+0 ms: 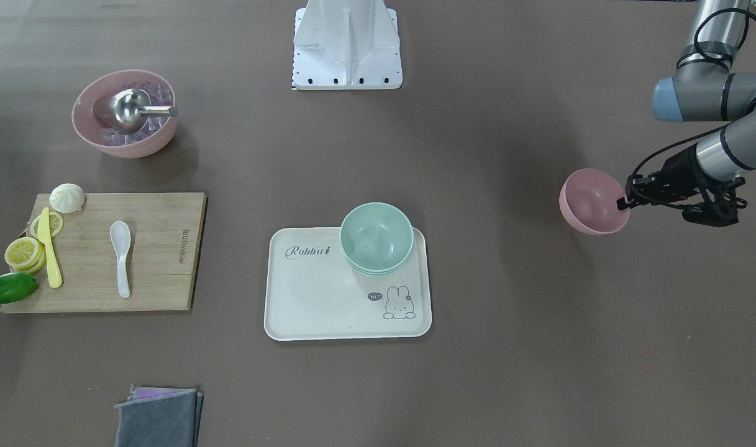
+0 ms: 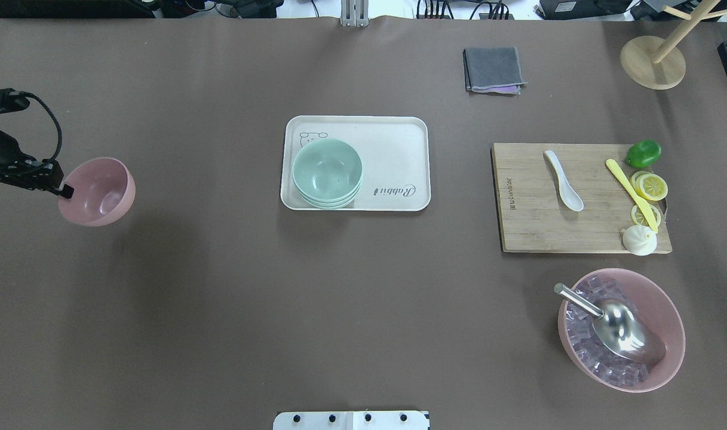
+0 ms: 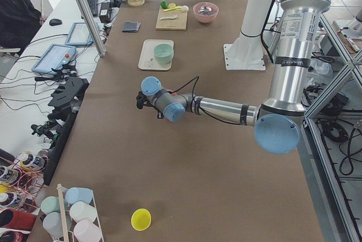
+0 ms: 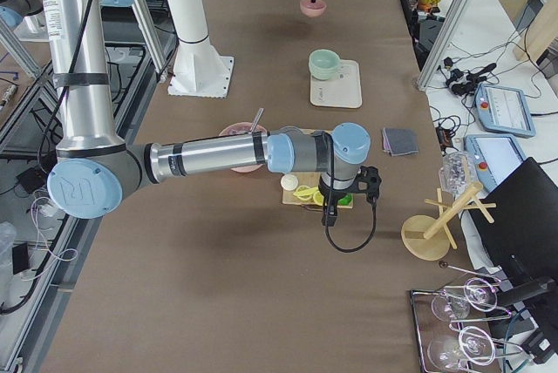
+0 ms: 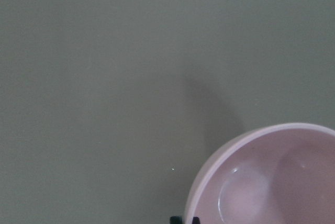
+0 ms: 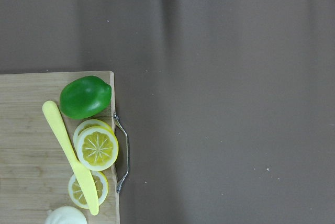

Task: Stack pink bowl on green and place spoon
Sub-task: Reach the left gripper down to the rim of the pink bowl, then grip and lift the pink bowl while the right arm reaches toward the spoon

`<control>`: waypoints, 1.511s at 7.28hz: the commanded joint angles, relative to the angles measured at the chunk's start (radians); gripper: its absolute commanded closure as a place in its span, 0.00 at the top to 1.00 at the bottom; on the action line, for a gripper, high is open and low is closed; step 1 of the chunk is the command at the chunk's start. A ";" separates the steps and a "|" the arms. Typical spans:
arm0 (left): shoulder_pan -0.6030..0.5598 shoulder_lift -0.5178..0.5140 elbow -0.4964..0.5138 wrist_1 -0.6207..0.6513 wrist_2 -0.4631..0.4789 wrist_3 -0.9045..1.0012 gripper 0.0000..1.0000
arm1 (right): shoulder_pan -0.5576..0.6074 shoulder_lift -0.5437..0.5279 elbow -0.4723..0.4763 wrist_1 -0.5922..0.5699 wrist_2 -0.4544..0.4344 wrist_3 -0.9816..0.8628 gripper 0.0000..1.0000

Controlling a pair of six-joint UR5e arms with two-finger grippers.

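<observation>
My left gripper [image 1: 623,202] is shut on the rim of the empty pink bowl [image 1: 592,200] and holds it tilted, a little above the table at my far left [image 2: 97,191]. The bowl fills the lower right of the left wrist view [image 5: 272,177]. A stack of green bowls [image 1: 376,238] sits on a corner of the white rabbit tray [image 1: 315,298] at the table's middle. The white spoon [image 1: 121,254] lies on the wooden cutting board [image 1: 160,248]. My right gripper [image 4: 328,209] hangs over the board's outer corner; I cannot tell whether it is open.
The board also holds a lime [image 6: 85,96], lemon slices [image 6: 97,147], a yellow knife [image 6: 70,156] and a white bun [image 1: 67,197]. A large pink bowl of ice cubes with a metal scoop [image 1: 125,113] stands beside it. A grey cloth [image 1: 159,416] and a wooden stand [image 2: 653,60] lie further out.
</observation>
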 commanded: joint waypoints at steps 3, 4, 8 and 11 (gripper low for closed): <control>-0.005 -0.149 -0.018 0.068 -0.006 -0.223 0.00 | -0.031 -0.015 -0.062 0.199 -0.012 0.015 1.00; 0.000 -0.194 -0.005 0.068 -0.003 -0.286 0.00 | -0.031 -0.010 -0.071 0.216 -0.011 0.013 1.00; 0.014 -0.275 0.025 0.068 -0.001 -0.381 0.00 | -0.081 -0.001 -0.051 0.234 0.026 0.031 1.00; 0.058 -0.364 0.044 0.068 0.000 -0.517 0.00 | -0.262 0.130 -0.025 0.251 0.003 0.351 1.00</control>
